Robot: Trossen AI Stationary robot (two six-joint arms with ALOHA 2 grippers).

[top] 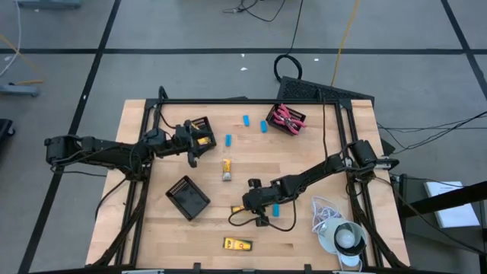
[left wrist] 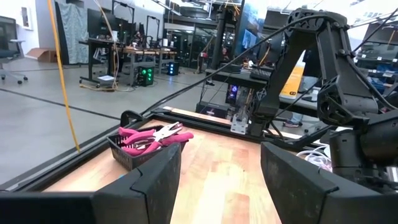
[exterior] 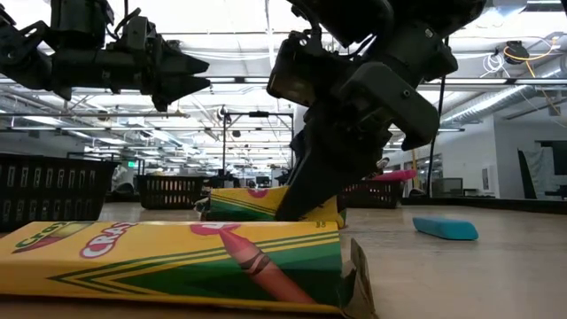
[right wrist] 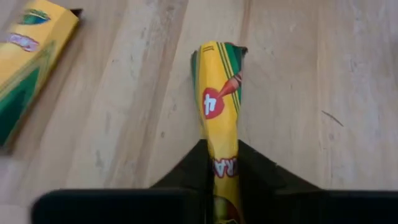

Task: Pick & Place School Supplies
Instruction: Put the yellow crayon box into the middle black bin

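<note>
Crayons come first: the nearest crayon box (exterior: pixel 177 257) lies flat at the front edge of the table (top: pixel 251 156), untouched and apart from both arms.

Just behind it, your right tool (right wrist: pixel 221 152) is clenched on the gripped crayon box (right wrist: pixel 219 93). A finger presses each long side, so the carton is pinched narrow. It looks seized on its thin faces so that it can be lifted edge-on. From these views you cannot tell whether it has left the wood. One blue eraser (top: pixel 277 207) lies just beside that tool. The white cord with its round object (top: pixel 338 232) sits well to the right.

To the left stands the empty black tray (top: pixel 173 190), with nothing showing inside it. It is the closest container to the carton in your grip, so it may be where the carton goes.

Further back, the middle crayon box (top: pixel 227 169) lies loose on the wood.

Beyond that, your left tool (left wrist: pixel 221 162) is released, jaws wide, hovering by the far-left tray (top: pixel 204 122). That tray holds a yellow crayon carton (top: pixel 202 139).

Three loose blue erasers (top: pixel 246 119) are scattered along the back.

Farthest off, the scissors tray (left wrist: pixel 118 152) carries the pink-handled scissors (left wrist: pixel 152 135), piled together.
</note>
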